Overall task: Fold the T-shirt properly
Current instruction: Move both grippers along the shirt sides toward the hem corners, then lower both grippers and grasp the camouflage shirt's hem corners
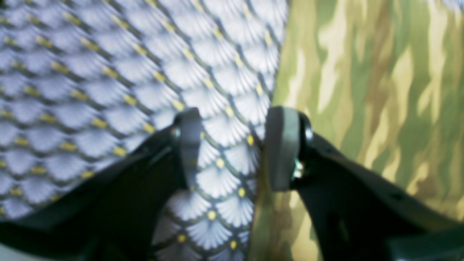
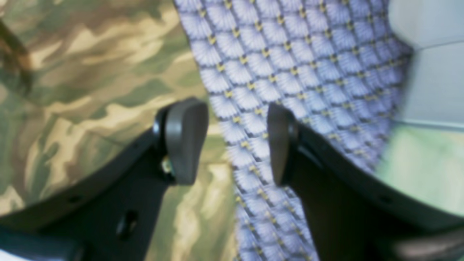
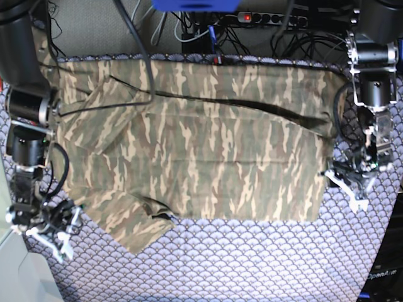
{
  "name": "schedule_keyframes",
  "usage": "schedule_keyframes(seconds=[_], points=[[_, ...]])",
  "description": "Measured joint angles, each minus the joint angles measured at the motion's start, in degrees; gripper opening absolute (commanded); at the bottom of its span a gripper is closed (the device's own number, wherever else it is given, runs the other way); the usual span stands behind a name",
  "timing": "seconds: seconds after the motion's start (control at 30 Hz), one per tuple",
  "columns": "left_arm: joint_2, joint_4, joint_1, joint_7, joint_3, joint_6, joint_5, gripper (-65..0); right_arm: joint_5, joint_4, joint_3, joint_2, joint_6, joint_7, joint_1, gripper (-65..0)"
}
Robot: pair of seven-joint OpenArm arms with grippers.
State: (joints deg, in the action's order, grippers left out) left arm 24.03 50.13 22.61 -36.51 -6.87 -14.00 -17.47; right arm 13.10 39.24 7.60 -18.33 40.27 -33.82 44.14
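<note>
T-shirt [image 3: 201,145]: one, spread on cloth [image 3: 252,264]; two tools, jaws apart.

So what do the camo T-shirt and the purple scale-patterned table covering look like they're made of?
T-shirt: soft woven or knit cloth, matte; it creases and drapes in folds, with a sleeve flopped out at one corner. Table covering: looks like thin printed fabric, matte to faintly sheened, lying flat and draping over the table edge in the right wrist view; possibly a coated cloth, hard to tell.
</note>
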Motion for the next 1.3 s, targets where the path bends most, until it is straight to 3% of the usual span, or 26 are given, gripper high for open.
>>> schedule_keyframes(seconds=[0.33, 0.67, 0.8, 0.83, 0.9, 1.07, 1.2, 1.3], points=[[0.09, -1.64, 0.02, 1.7, 0.22, -0.15, 0.04, -35.9, 0.13, -14.56, 0.37, -1.77, -0.04, 16.13, 2.91, -33.5], [0.72, -0.92, -0.9, 0.04, -0.17, 0.04, 0.0, -35.9, -2.29, -14.78, 0.48, -1.88, -0.02, 23.67, 1.22, -33.5], [0.72, 1.16, -2.62, -0.15, -0.15, 0.04, -0.17, -35.9, -2.71, -14.99, 0.48, -3.37, -0.02, 23.91, -0.07, -33.5], [0.7, 1.95, -2.89, -0.28, -0.15, 0.11, -0.11, -35.9, -3.5, -14.97, 0.48, -3.8, -0.57, 24.74, -0.33, -33.5], [0.7, 3.96, -3.56, -0.48, -0.15, 0.04, -0.15, -35.9, -5.84, -14.88, 0.55, -4.52, -4.72, 26.62, -0.98, -33.5], [0.55, 5.03, -3.89, -0.37, -0.15, -0.09, -0.17, -35.9, -7.69, -14.88, 0.52, -5.57, -5.25, 26.38, -3.15, -33.5], [0.26, 5.05, -4.11, -0.52, -0.15, -0.13, -0.2, -35.9, -8.04, -14.78, 0.48, -5.16, -9.73, 27.5, -4.39, -33.5], [0.24, 5.11, -4.83, -0.33, -0.98, -0.2, -0.39, -35.9, -7.82, -14.78, 0.48, -5.31, -10.01, 28.13, -6.91, -33.5]])
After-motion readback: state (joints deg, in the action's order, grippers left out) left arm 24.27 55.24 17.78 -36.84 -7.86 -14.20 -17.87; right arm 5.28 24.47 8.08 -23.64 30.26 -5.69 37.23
